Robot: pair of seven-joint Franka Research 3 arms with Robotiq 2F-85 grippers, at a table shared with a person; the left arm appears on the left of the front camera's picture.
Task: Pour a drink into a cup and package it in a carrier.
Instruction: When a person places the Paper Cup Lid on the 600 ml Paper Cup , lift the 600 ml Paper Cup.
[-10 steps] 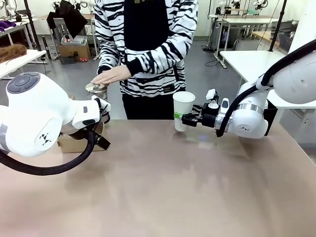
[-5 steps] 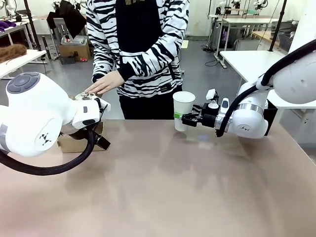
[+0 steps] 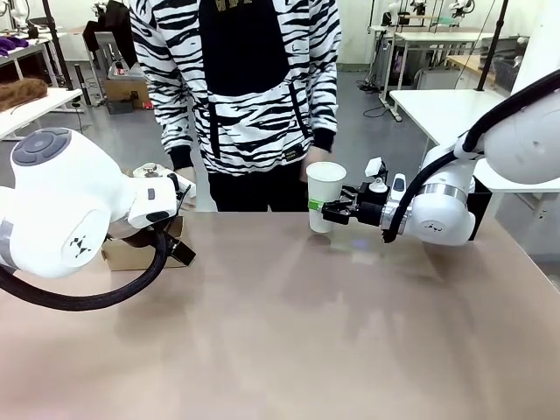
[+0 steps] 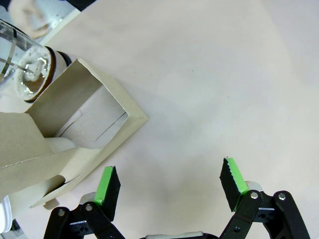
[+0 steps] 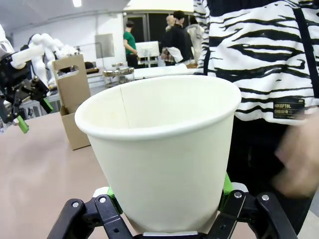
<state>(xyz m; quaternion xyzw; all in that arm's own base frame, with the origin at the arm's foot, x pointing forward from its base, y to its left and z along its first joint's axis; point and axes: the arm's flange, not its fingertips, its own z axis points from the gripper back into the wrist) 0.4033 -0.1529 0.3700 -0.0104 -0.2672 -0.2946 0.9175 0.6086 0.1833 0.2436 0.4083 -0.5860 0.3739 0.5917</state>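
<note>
Just beside the carrier (image 4: 75, 124) stands the jug (image 4: 25, 69), nearest your wide-open left gripper (image 4: 169, 179); your right gripper (image 3: 325, 210) holds the cup (image 3: 325, 194) upright.

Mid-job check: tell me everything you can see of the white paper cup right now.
The cup is plain white paper, tall and tapering downward, with a rolled rim and a vertical seam showing inside. It has no lid. The inner wall that shows is clean; the bottom is hidden. It stands upright near the table's far edge, in front of the person. The right gripper is shut on its lower part, green pads on either side. Whether its base rests on the table I cannot tell.
</note>
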